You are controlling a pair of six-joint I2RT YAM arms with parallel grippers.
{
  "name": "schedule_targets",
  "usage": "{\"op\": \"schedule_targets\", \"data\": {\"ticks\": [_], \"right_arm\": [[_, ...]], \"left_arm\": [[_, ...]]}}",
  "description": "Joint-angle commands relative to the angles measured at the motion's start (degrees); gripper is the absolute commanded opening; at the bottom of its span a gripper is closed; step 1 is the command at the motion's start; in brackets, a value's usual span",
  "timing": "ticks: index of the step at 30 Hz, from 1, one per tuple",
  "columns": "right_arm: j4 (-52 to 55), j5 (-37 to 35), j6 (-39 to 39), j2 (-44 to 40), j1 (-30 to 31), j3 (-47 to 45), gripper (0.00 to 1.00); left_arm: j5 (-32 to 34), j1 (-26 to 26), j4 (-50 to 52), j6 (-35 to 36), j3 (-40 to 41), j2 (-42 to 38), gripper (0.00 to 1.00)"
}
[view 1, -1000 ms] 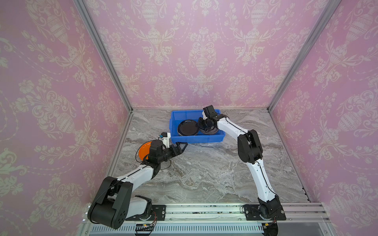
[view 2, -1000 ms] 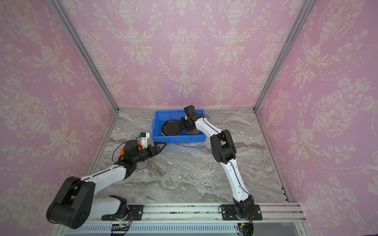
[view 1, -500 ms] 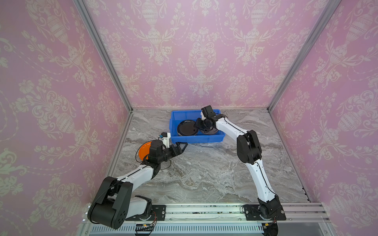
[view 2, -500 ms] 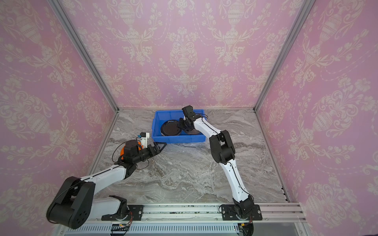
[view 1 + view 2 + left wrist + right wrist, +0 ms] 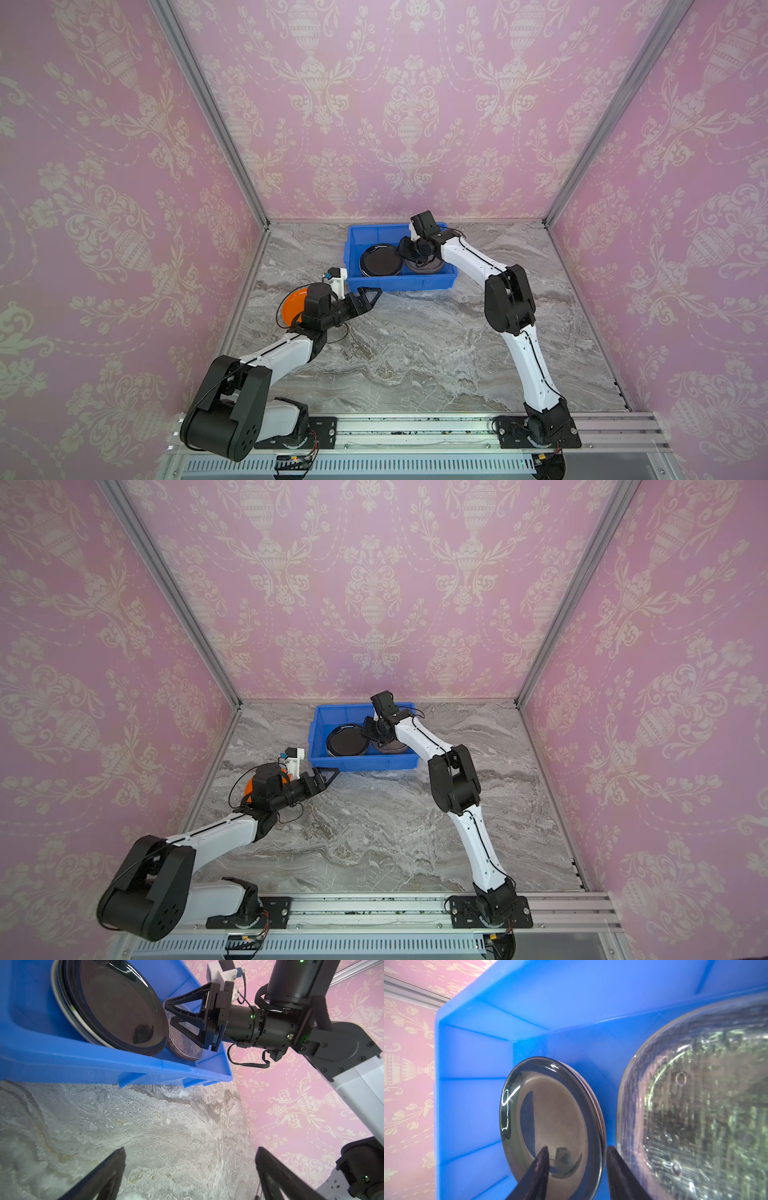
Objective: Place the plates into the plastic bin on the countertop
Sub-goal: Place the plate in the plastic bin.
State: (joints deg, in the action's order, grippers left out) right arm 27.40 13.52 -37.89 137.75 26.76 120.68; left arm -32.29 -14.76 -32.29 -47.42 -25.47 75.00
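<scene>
While the right gripper (image 5: pixel 409 254) hangs low inside the plastic bin (image 5: pixel 399 283), its jaws stand partly apart and I see nothing clamped between them. In the right wrist view one finger (image 5: pixel 538 1165) sits over the well of the black plate (image 5: pixel 550 1109). The other is in the narrow gap between that plate's rim and the clear glass plate (image 5: pixel 706 1115) just beside it. Both stacks lie flat on the bin floor under this gripper.

Step, as I judge it: release of a plate into the bin, nearly done. Next for this arm is a straight lift clear of both rims before any sideways travel.

The left gripper (image 5: pixel 368 297) is spread wide and empty, hovering above the countertop (image 5: pixel 415 353). The bin's near wall is just beside its fingertips. The orange plate (image 5: pixel 293 305) lies on the countertop behind its wrist, outside the bin and partly hidden by the arm. That is the one plate I can see not yet binned, so the left arm must back off and turn to reach it.

Edges and room:
- Bin walls close around the right gripper; little lateral slack between the stacks.
- Side wall near the orange plate, so approach from the open side.
- Open countertop to the left gripper's right.
</scene>
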Motion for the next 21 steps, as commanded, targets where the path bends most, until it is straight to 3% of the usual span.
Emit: {"op": "schedule_targets", "data": {"ticks": [1, 10, 16, 21], "right_arm": [[-1.6, 1.7, -1.7, 0.9, 0.4, -0.4, 0.46], [-2.4, 3.2, -1.3, -0.4, 0.4, -0.6, 0.45], [-13.6, 5.5, -2.2, -13.8, 1.2, -11.1, 0.42], [-22.8, 6.4, -6.4, -25.2, 6.0, -24.6, 0.41]], "left_arm": [[-0.3, 0.4, 0.4, 1.5, -1.0, -0.6, 0.99], [0.6, 2.0, 2.9, 2.4, -1.2, -2.3, 0.99], [13.5, 6.6, 25.0, 10.5, -6.8, -12.4, 0.99], [8.1, 13.6, 32.7, 13.0, -11.6, -13.5, 0.99]]}}
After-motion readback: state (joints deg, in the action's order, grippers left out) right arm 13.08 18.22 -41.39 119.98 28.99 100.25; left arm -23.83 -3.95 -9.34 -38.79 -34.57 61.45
